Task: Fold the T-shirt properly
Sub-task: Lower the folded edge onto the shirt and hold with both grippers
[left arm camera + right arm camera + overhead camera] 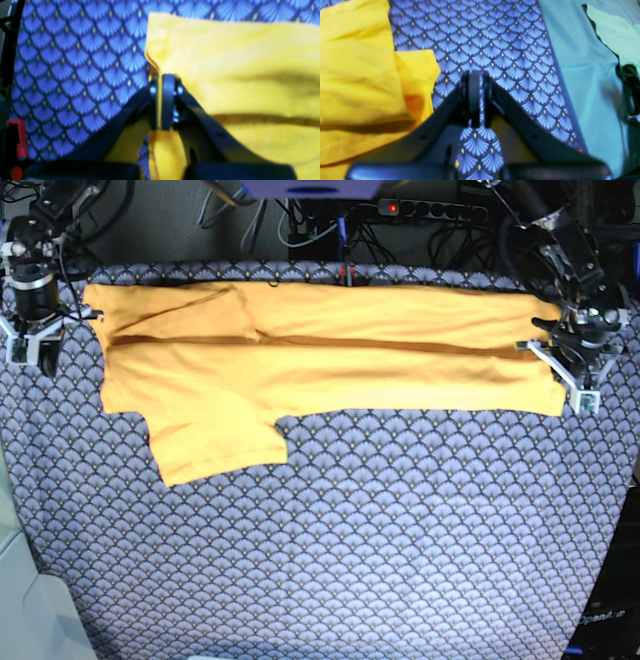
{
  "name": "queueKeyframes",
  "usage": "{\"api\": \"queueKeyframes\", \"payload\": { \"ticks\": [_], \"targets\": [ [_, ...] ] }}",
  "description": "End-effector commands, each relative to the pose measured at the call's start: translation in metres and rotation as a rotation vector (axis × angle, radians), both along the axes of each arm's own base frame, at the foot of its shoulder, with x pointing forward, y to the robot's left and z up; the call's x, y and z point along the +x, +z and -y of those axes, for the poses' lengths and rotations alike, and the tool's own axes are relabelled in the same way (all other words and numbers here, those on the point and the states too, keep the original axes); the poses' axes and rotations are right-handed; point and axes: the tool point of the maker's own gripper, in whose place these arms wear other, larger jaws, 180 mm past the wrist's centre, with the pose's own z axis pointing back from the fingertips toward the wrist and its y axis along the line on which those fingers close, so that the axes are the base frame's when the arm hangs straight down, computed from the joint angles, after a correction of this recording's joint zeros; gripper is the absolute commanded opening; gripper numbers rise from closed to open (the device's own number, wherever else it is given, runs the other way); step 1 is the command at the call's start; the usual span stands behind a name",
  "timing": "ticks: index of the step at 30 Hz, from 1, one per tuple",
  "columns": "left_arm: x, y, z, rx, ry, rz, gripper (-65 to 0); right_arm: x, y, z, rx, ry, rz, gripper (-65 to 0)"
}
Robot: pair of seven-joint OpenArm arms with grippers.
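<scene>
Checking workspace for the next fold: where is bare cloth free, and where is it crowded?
Free: the patterned cloth below the T-shirt, from the hanging sleeve to the near edge. Crowded: the far strip, where the T-shirt spans between the left end effector and right end effector.

The T-shirt point(330, 365) is soft matt cloth (thin, creased), lying on matt scale-patterned cloth point(350, 550)

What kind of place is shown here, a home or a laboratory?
Probably a robotics lab bench, not a home. A patterned cloth covers the table where the T-shirt lies, with a robot arm at each end, and a power strip with loose cables sits behind.
</scene>
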Motion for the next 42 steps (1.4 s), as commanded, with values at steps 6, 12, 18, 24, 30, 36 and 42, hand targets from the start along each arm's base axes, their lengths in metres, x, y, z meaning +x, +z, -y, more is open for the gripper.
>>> {"api": "queueKeyframes", "payload": {
  "ticks": [6,12,18,24,30,36,42],
  "targets": [
    [0.011,0.015,-0.005,0.02,-0.002,0.052,-65.0,0.005,0.011,-0.012,0.015,-0.015,0.043,-62.3],
    [0.011,0.014,-0.005,0.016,-0.001,0.05,-65.0,0.014,0.009,-0.019,0.01,-0.015,-0.051,-49.8],
    [0.011,0.014,-0.004,0.016,-0.004,0.05,-65.0,0.022,0.006,-0.023,0.008,-0.023,-0.161,-38.1],
    [0.011,0.014,-0.004,0.016,-0.003,0.052,-65.0,0.026,0.0,-0.015,0.018,-0.069,-0.274,-30.8],
    [0.012,0.013,-0.002,0.012,-0.006,0.052,-65.0,0.029,-0.001,-0.014,0.035,-0.098,-0.333,-24.8],
    [0.012,0.011,0.003,-0.002,-0.005,0.054,-65.0,0.04,-0.003,-0.035,0.058,-0.041,-0.365,-24.6],
    [0.012,0.009,0.008,-0.013,-0.005,0.053,-65.0,0.046,-0.006,-0.057,0.114,0.027,-0.401,-24.6]
  ]
}}
